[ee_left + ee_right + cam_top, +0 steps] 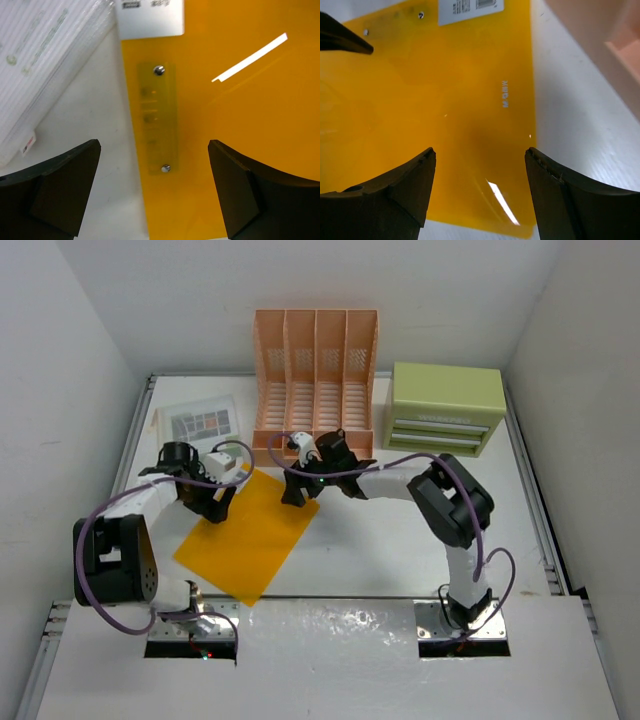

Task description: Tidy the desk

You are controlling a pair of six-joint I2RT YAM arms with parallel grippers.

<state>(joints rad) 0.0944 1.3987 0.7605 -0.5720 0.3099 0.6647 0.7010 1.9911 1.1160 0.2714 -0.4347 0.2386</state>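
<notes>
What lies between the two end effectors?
Far corner of the flat orange plastic folder, on the white desk, between left end effector and right end effector; top external view shows it.

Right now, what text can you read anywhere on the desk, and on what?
Nothing reads clearly.
On the orange folder: white sticker print and a small pale word, both blurred.
On the white packet: faint green print, blurred.
On the green drawer box: lettering too small.

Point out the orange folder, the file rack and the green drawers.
Orange folder (248, 536), top view, middle of the sheet.
File rack (316, 350), top view, centre divider.
Green drawers (447, 388), top view, top face.
</notes>
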